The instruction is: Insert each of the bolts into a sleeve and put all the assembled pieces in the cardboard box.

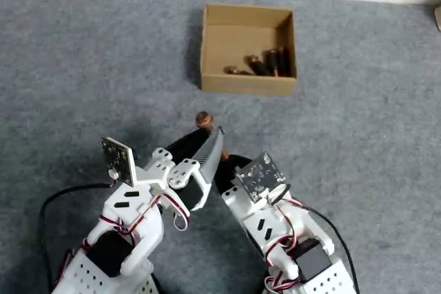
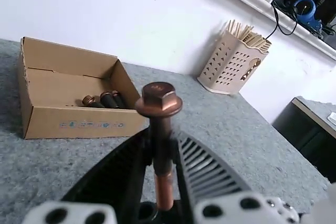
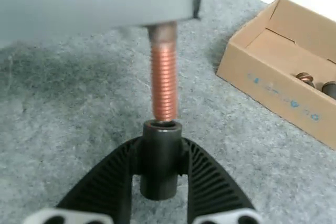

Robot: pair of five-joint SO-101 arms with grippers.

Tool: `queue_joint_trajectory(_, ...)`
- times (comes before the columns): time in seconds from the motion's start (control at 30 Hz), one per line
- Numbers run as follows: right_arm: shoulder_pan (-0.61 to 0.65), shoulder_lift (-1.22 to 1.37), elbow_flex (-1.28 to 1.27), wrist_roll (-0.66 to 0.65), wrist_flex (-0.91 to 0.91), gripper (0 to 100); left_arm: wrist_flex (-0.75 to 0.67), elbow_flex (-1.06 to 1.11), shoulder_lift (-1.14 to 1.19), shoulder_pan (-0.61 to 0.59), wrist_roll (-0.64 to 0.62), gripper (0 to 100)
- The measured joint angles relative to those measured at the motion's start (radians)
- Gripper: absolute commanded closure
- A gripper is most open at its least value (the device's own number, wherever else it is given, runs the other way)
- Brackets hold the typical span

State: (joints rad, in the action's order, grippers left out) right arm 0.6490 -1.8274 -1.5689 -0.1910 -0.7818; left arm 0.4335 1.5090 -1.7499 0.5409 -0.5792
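Bolt point(image 2: 159, 103) in L tool point(image 2: 161, 141), tip at sleeve point(image 3: 159, 179) in R tool point(image 3: 160, 153).

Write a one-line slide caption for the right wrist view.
Right tool grips a black sleeve while the threaded copper bolt meets its opening, cardboard box beyond.

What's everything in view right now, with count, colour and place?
bolt: one, copper, in the left gripper, threaded tip at the mouth of the sleeve
sleeve: one, black, in the right gripper
assembled pieces: at least three, copper and black, inside the cardboard box
cardboard box: one, brown, open, on the table cover beyond the grippers
stick holder: one, cream, holding wooden sticks, by the white wall
table cover: one, grey, under everything
left gripper: one, black, shut on the bolt
right gripper: one, black, shut on the sleeve
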Motion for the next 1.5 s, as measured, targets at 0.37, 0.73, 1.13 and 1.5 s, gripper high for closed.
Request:
queue_joint_trajectory(0.37,0.0,0.0,0.005,0.0,0.009,99.4,0.0,0.0,0.0,0.008,0.0,99)
queue_joint_trajectory(0.73,0.0,0.0,0.005,0.0,0.018,99.4,0.0,0.0,0.0,-0.044,-0.002,99)
queue_joint_trajectory(1.13,-0.002,0.0,0.04,-0.002,0.017,99.4,0.0,0.0,-0.002,-0.014,0.0,99)
queue_joint_trajectory(1.5,-0.003,0.002,0.044,-0.003,0.014,99.4,-0.005,0.018,-0.011,0.005,0.0,99)
